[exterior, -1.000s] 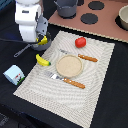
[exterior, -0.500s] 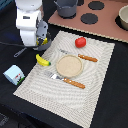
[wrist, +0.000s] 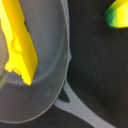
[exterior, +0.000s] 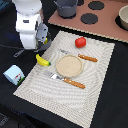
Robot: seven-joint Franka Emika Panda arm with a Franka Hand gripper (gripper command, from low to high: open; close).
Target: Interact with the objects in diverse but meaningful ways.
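The striped placemat (exterior: 95,65) covers most of the table, and the arm's white body stands over the black cloth to its left in the exterior view, hiding whatever lies directly beneath. The gripper (exterior: 36,41) hangs there; its fingers do not show clearly in either view, so I cannot tell whether it is open or clamped on anything.

The wrist view looks straight down on the grey frying pan (wrist: 47,87), its long handle running off toward the frame's edge. The yellow cheese wedge (wrist: 19,42) lies inside the pan, against the bowl (so one sensible pairing, food in cookware, looks already made). The banana (exterior: 43,61) lies across the mat's left edge, near the pan; its green tip shows in the wrist view.

The round tan plate (exterior: 68,65) sits mid-mat, bare, with a fork (exterior: 74,83) near it and a knife on its far side. The red tomato ball (exterior: 80,42) rests on the mat beyond the plate, and the small white-blue carton (exterior: 14,75) stands well apart at the near left. Banana, tomato and carton all seem left to handle.
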